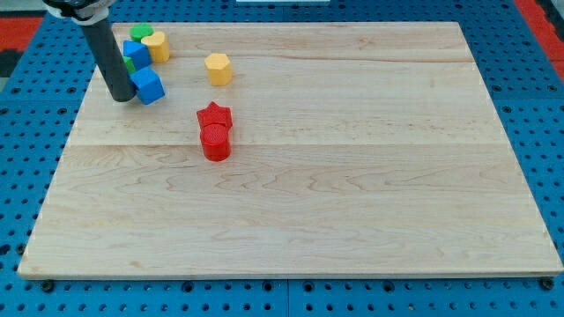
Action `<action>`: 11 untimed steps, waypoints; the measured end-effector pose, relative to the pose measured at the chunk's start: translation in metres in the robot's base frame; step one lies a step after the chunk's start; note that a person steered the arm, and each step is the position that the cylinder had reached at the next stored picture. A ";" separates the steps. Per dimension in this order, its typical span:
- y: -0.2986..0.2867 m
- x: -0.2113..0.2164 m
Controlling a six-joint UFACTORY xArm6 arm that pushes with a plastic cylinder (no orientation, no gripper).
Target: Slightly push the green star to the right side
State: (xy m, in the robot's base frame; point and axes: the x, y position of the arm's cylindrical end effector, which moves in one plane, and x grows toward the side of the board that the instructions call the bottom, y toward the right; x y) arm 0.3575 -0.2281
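My tip (121,99) rests on the board near its top left corner, just left of a blue cube (149,86) and close to touching it. Above the cube is a tight cluster: a second blue block (137,54), a yellow block (158,46), and a green block (140,33) at the top. A sliver of a second green block (130,65) shows between the two blue blocks, partly hidden by the rod. I cannot tell which green block is the star.
A yellow hexagonal block (218,68) lies right of the cluster. A red star (214,115) touches a red cylinder (216,143) just below it. The wooden board (352,194) lies on a blue perforated table.
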 end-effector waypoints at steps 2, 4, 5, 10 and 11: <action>0.012 0.020; 0.053 -0.003; 0.054 -0.008; -0.072 -0.047; -0.070 -0.068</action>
